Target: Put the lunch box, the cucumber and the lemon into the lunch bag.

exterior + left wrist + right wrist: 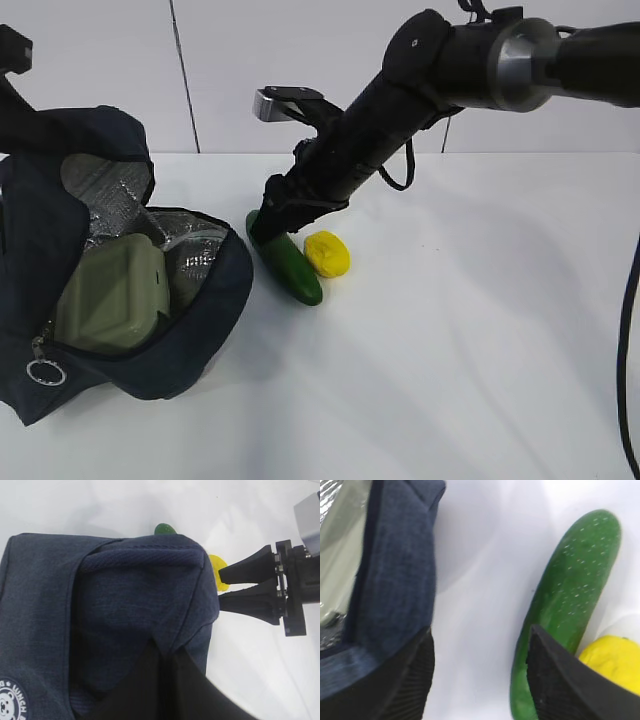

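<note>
The navy lunch bag point(195, 325) lies open at the left, foil lining showing. Inside it sits the lunch box point(110, 295) with its sage-green lid. My left gripper point(167, 655) is shut on a fold of the lunch bag's fabric point(125, 590). On the table, right of the bag, lies the dark green cucumber point(287, 262), and the yellow lemon point(327, 254) touches its right side. My right gripper point(270, 228) is above the cucumber's far end and stands open. One of its fingers point(560, 680) is over the cucumber point(575, 580). The other is by the bag's wall point(400, 560), with bare table between them.
The bag's metal ring pull point(45, 372) hangs at its front left corner. The right arm point(400, 90) slants down from the upper right. White table stretches to the right and front of the lemon. A white wall stands behind.
</note>
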Available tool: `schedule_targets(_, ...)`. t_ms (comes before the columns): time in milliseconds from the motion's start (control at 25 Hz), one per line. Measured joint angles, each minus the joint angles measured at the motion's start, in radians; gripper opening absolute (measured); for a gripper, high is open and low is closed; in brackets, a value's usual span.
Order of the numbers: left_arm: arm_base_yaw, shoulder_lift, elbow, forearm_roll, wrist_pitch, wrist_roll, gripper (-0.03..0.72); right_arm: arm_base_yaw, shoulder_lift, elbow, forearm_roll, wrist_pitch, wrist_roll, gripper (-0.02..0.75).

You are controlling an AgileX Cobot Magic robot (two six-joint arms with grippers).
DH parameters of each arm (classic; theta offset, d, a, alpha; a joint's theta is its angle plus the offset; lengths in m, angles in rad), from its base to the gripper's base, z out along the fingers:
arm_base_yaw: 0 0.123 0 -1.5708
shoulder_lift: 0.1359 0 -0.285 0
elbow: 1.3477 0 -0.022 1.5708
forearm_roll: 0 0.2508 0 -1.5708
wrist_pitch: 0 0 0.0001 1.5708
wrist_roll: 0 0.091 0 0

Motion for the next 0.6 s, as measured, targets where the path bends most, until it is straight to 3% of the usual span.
schedule_targets(360,0.000,0.000,0.000,0.008,-0.006,-0.004,-0.006,0.000,0.041,0.000,0.018,-0.094,0.000,0.445)
schedule_targets(600,0.000,0.000,0.000,0.008,-0.006,-0.004,-0.006,0.000,0.053,-0.002,0.020,-0.153,-0.048,0.496)
